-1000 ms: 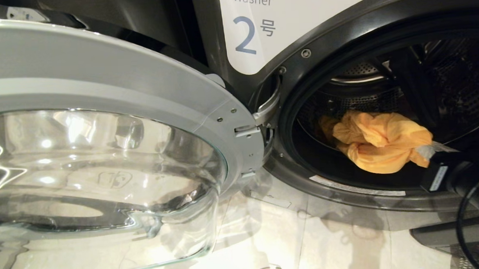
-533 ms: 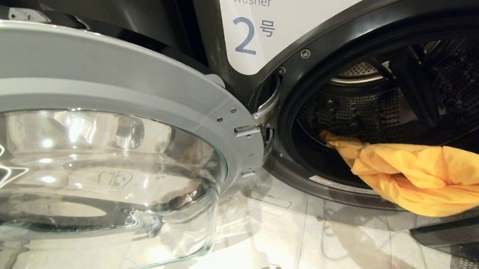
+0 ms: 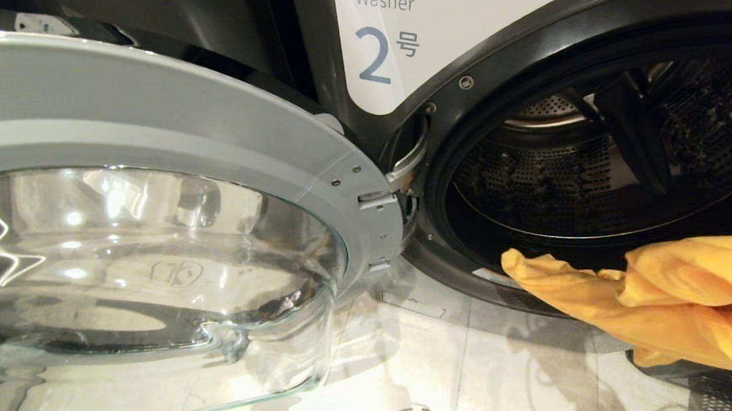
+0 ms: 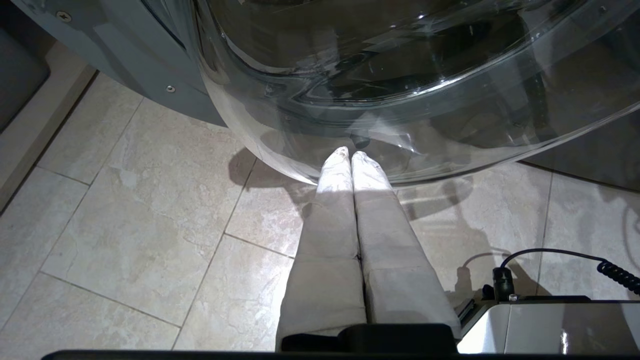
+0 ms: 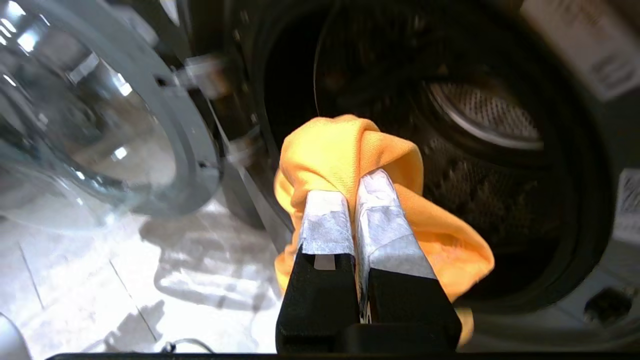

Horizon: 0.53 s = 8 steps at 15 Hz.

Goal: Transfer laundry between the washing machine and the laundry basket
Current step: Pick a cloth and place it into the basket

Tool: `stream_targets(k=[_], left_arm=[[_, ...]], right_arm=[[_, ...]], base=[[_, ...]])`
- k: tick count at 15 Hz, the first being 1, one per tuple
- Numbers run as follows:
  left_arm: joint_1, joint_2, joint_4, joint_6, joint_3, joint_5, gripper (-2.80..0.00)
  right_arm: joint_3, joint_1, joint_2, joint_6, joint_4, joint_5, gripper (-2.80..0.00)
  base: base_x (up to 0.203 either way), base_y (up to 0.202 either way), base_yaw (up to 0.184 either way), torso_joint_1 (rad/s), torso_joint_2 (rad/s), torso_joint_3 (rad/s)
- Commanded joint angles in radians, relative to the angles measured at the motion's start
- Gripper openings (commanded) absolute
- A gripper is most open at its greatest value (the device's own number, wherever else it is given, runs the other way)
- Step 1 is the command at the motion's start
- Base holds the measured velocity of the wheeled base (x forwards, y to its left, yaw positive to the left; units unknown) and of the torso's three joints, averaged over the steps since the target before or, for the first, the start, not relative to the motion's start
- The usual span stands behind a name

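**Yellow shirt half out of washer 2 – a few ways this could still go sideways**

So rn the right gripper [image 5: 354, 187] has its two taped fingers pinched tight on a bunched fold of the mustard yellow-orange cloth garment [image 3: 665, 296]. In the head view the cloth sits at the lower right of the frame, draped across the bottom lip of the dark grey front-loader washing machine with the blue 2 label [image 3: 389, 41], with one corner trailing toward the middle. The drum looks empty otherwise, tho the deep part is dark so can't swear to it.

Things that could bite imo:
- grip is on one small fold only. Soft cloth, so it could slide out of the fingers w/ a fast swing and land on the pale marble-look tiled floor [image 3: 424, 365].
- the trailing corner could snag on the door-opening rim or the hinge at mid frame and get yanked.
- the big round grey-rimmed glass door [image 3: 155, 241] stands wide open, filling the left of the frame. A wide sweep could brush it.

Green basket isn't in any view, so the drop has to be aimed after turning.

Left gripper [image 4: 351, 156] is parked low over the floor, fingers closed together on nothing, tips near the glass bulge.
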Motion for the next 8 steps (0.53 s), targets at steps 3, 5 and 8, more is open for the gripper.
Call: stream_targets(k=[3, 5, 8], left_arm=[[0.001, 0.0, 0.0, 0.001, 0.0, 0.0, -2.8], [0.001, 0.0, 0.0, 0.0, 0.0, 0.0, -2.8], [0.001, 0.0, 0.0, 0.0, 0.0, 0.0, -2.8]], right_arm=[[-0.071, 0.002, 0.016, -0.017, 0.019, 0.082, -2.8], [-0.084, 0.002, 0.043, -0.09, 0.022, 0.131, -2.8], [-0.066, 0.002, 0.049, -0.108, 0.022, 0.197, -2.8]], base=[[0.0, 0.0, 0.0, 0.0, 0.0, 0.0], [0.0, 0.0, 0.0, 0.0, 0.0, 0.0], [0.0, 0.0, 0.0, 0.0, 0.0, 0.0]])
